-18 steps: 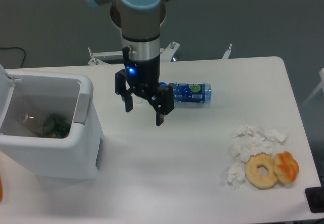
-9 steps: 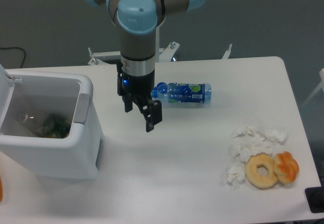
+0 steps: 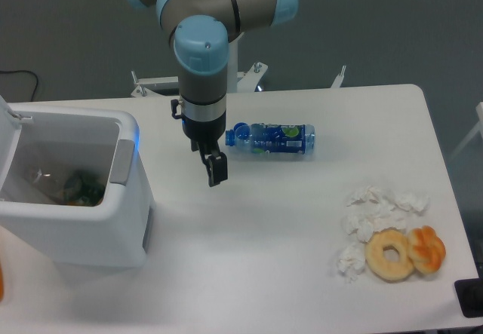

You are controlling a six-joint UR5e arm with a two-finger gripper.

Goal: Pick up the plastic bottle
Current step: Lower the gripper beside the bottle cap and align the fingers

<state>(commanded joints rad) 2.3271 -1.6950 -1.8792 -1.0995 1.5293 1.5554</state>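
The plastic bottle [image 3: 273,139] lies on its side on the white table [image 3: 264,236], behind the middle. It is clear with a blue label bearing green and white marks, and its blue cap [image 3: 233,134] points left. My gripper [image 3: 208,160] points down just left of the cap and slightly in front of it, apart from the bottle. Its wrist is turned so the fingers [image 3: 216,170] show nearly edge-on, one behind the other. They look open and hold nothing.
A white bin [image 3: 72,191] with its lid up stands at the left, with rubbish inside. Crumpled white tissues [image 3: 373,213], a ring doughnut [image 3: 390,255] and a glazed pastry [image 3: 427,249] lie at the front right. A black object [image 3: 470,298] sits at the front right corner.
The wrist has turned about its vertical axis, so the fingers went from side by side to nearly in line. The gripper shifted slightly left and lower. The bottle has not moved.
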